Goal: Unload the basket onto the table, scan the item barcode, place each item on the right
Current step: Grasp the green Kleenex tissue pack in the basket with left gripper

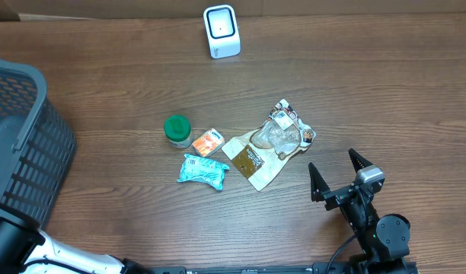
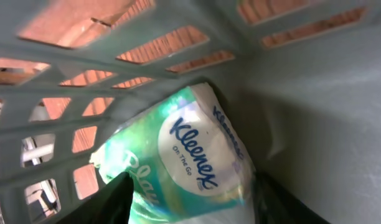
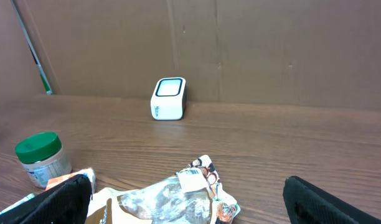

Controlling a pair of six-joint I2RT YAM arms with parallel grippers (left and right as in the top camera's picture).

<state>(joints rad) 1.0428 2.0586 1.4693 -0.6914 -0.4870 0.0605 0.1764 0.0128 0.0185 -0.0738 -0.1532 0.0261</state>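
1. The table (image 1: 385,84) is a broad matte top of brown wood grain
2. The basket (image 1: 35,144) is grey plastic with slotted lattice walls and sits at the table's 9 o'clock edge
3. The right claw (image 1: 331,158) is black and angular, at 5 o'clock on the table. Its two fingers are spread wide, gripping nothing and touching nothing
4. The left claw (image 2: 193,180) is down inside the basket. Its dark fingers stand apart, one on each side of the Kleenex pack (image 2: 190,143). Whether they press it or only flank it cannot be told
5. The Kleenex pack is soft glossy film, white and green with blue lettering. It lies tilted against the lattice wall, at 12 o'clock from the left claw
6. The pouch (image 1: 267,148) is crinkled clear and brown film at the table's centre, at 10 o'clock from the right claw and apart from it
7. The scanner (image 1: 221,30) is a white rounded box with a dark-rimmed window, at 11 o'clock and well apart from the right claw
8. The teal packet (image 1: 204,170) is crinkly, at 8 o'clock from the pouch
9. The jar (image 1: 177,130) is round with a green lid
10. The orange packet (image 1: 209,142) is small and flat, between jar and pouch
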